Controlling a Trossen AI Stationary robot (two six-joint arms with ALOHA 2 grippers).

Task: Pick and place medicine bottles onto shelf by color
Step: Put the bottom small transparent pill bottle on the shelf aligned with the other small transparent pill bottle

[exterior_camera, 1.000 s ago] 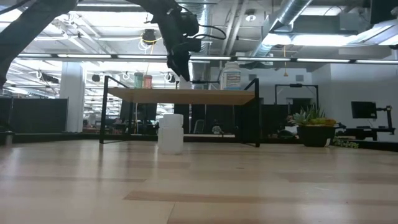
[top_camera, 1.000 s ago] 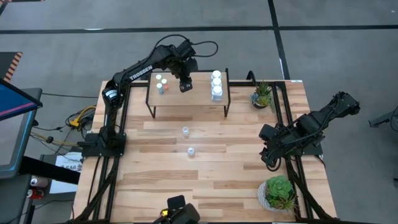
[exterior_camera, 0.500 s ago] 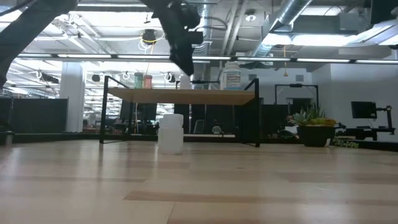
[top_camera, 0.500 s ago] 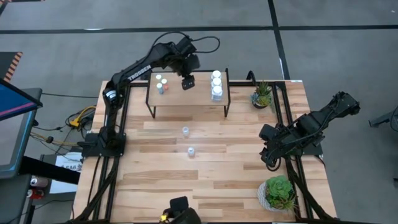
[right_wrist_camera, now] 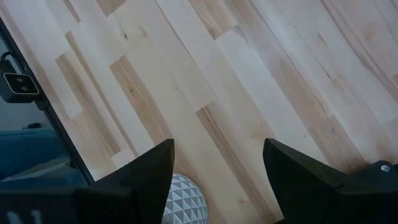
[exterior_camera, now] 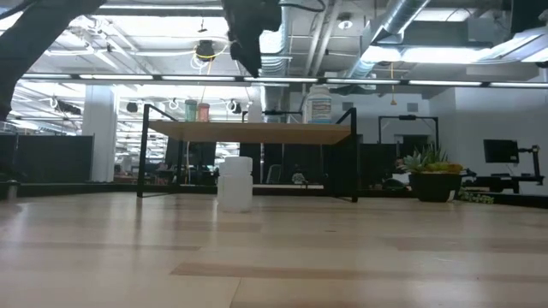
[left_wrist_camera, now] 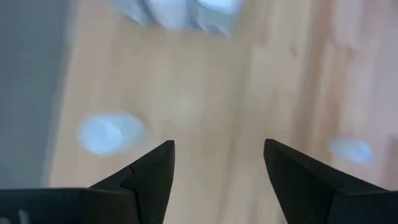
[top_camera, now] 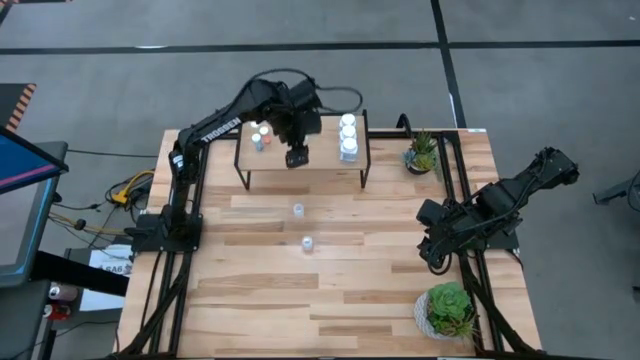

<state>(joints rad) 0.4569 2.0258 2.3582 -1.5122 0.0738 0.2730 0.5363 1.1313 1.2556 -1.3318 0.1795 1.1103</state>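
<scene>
Left gripper [top_camera: 296, 157], fingers spread and empty, above the shelf's [top_camera: 322, 158] front edge; right gripper [right_wrist_camera: 217, 171] parked open by the table's right edge; two pale-blue bottles [top_camera: 298, 210] mid-table, probably light, rigid and slippery, best pinched across the body below the cap.

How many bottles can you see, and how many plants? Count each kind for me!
Big white bottles on the shelf: 3
Small capped bottles at the shelf's other end: 3 showing beside the arm
Pale bottle mid-shelf by the left gripper: 1
Small pale bottles down on the table: 2
Potted plants: 2
Total: 9 bottles and 2 plants, 11 things
</scene>
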